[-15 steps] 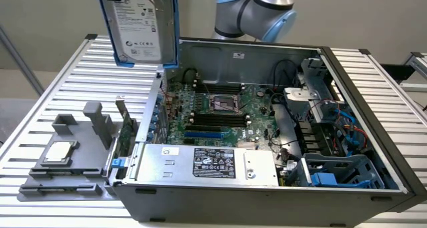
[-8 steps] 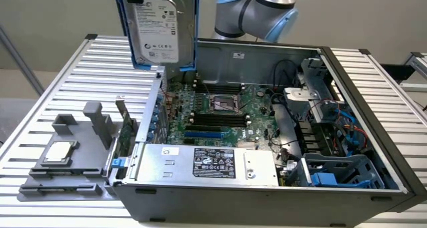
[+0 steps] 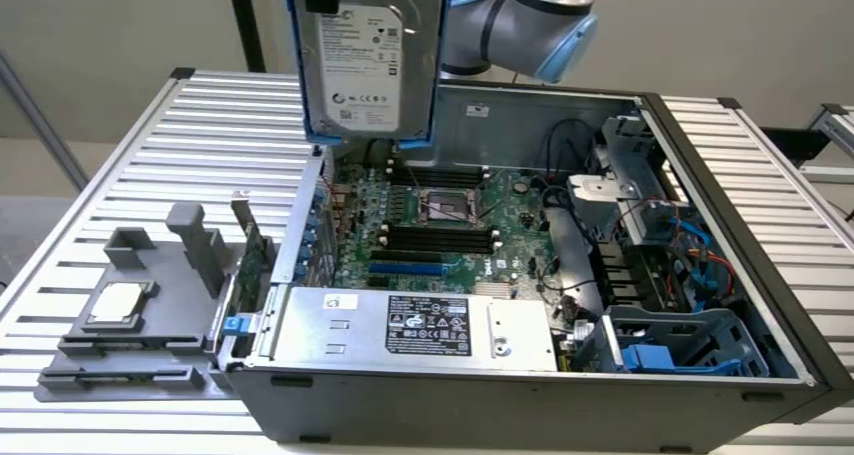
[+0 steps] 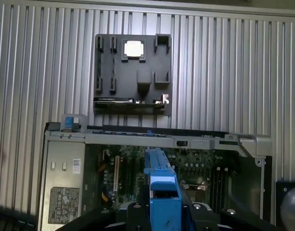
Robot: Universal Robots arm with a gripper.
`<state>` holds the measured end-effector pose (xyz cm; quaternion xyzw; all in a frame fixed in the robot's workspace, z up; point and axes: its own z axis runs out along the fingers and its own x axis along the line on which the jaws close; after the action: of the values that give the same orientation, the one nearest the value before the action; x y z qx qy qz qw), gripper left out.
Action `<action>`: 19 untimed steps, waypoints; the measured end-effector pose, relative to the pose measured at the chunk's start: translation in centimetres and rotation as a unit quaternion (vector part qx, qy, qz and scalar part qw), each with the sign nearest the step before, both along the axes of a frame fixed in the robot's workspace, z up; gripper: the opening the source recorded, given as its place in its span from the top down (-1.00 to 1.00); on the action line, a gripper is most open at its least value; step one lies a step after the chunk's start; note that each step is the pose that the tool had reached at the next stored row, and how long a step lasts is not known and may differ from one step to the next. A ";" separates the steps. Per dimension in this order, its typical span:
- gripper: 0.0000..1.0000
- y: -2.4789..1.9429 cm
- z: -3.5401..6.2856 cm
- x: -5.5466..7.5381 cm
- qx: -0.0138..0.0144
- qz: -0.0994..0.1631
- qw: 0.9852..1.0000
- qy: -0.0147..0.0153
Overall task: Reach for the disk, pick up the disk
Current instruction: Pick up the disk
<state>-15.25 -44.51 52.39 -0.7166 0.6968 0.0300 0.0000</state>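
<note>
The disk (image 3: 367, 60), a silver-grey hard drive with a white barcode label and blue carrier rails, hangs upright in the air above the back left of the open computer case (image 3: 534, 395). In the wrist view its blue rail (image 4: 162, 185) runs edge-on between the black fingers (image 4: 134, 211) of my gripper (image 4: 162, 209), which is shut on it. The grey and blue arm (image 3: 541, 15) reaches in from behind the case.
The case holds a green motherboard (image 3: 441, 215), a silver power supply with a black label (image 3: 427, 325) and a blue drive bay (image 3: 674, 350). On the slatted table (image 3: 240, 105), a dark grey fixture tray (image 3: 147, 315) carries a small silver chip (image 3: 120, 300).
</note>
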 end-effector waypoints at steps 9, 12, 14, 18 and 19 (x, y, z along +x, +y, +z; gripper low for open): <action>0.35 -1.05 0.08 4.1 0.001 0.000 1.000 0.000; 0.35 -1.48 0.08 5.5 0.001 0.000 1.000 0.000; 0.35 -1.82 0.08 6.4 0.001 0.000 1.000 0.000; 0.35 -2.50 0.08 8.2 0.001 0.000 1.000 0.000; 0.35 -2.67 0.08 8.7 0.001 0.000 1.000 0.000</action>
<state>-6.58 -47.18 52.46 -0.7167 0.6967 0.0311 0.0006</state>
